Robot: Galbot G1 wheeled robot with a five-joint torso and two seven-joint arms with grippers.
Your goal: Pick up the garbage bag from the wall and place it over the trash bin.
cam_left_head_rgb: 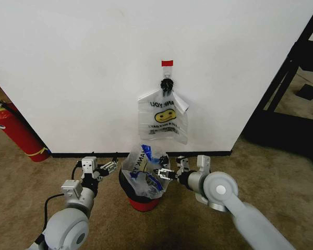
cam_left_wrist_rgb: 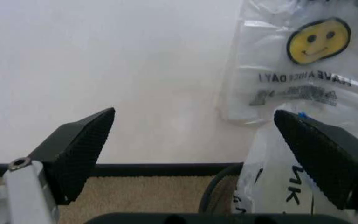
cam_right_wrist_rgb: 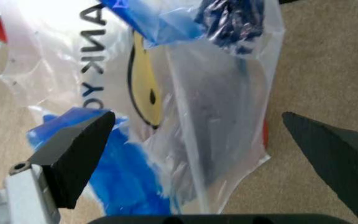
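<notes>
Flanking the bin (cam_left_head_rgb: 142, 200), the left tool (cam_left_head_rgb: 112, 165) and right tool (cam_left_head_rgb: 167, 173) both stand apart, empty. The bag (cam_left_head_rgb: 144, 171) sits draped on the bin: thin, limp, slippery film, best pinched at its rim.

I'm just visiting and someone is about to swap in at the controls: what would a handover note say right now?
Left gripper: open, empty, low beside the trash bin, on its left.
Right gripper: open, at the bin's right side, by the garbage bag.
The garbage bag sits loosely bunched on top of the bin, which stands on the carpet below the wall.
A second smiley bag hangs on the wall hook above.
Done: bag is off the wall and on the bin.
Left: possibly spreading it over the rim; hard to judge.
</notes>
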